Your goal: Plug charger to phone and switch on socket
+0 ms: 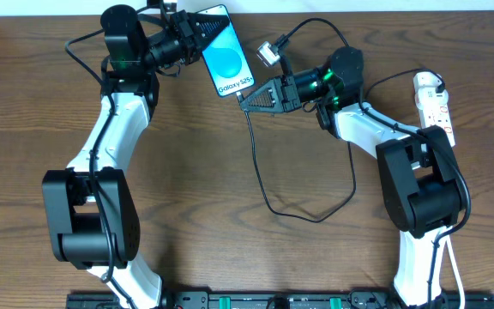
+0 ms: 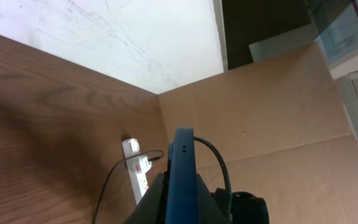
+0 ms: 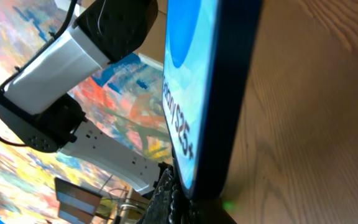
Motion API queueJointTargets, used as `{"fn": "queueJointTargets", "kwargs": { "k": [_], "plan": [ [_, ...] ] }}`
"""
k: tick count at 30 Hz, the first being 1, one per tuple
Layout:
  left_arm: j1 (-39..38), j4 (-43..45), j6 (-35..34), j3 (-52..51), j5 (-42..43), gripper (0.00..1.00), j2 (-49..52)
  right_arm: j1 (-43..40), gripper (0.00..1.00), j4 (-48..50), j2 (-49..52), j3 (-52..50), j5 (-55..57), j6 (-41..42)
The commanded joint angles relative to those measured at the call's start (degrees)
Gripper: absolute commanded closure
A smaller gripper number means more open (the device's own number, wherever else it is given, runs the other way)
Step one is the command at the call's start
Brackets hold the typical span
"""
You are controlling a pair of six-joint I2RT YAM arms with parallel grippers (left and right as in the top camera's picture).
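The phone (image 1: 225,51), with a bright blue screen reading "Galaxy S25+", is held off the table at the back. My left gripper (image 1: 197,36) is shut on its upper end. In the left wrist view the phone (image 2: 180,168) stands edge-on between the jaws. My right gripper (image 1: 245,97) is shut on the tip end of the charger (image 1: 260,180), and its fingertips are close to the phone's lower edge (image 3: 210,93). The tip itself is hidden there. The thin black cable loops across the table. The white socket (image 1: 433,101) lies at the far right of the table, and is also seen in the left wrist view (image 2: 137,168).
The right gripper's small grey camera (image 1: 268,52), on a black lead, is beside the phone. A black cable (image 2: 110,183) runs up to the socket's far end. The right arm's elbow is just in front of the socket. A cardboard wall (image 2: 260,124) rises at the table's right side.
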Motion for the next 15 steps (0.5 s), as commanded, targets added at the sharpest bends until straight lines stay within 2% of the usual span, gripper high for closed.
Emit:
{"fn": "queueJointTargets", "kwargs": {
  "k": [1, 15],
  "plan": [
    [-0.3, 0.5, -0.8, 0.5, 2.3, 0.93, -1.0, 0.6, 0.99, -0.7, -0.4, 0.2, 2.4, 0.5],
    [-0.3, 0.5, 0.4, 0.5, 3.1, 0.93, -1.0, 0.6, 0.99, -0.8, -0.4, 0.2, 3.7, 2.2]
  ]
}}
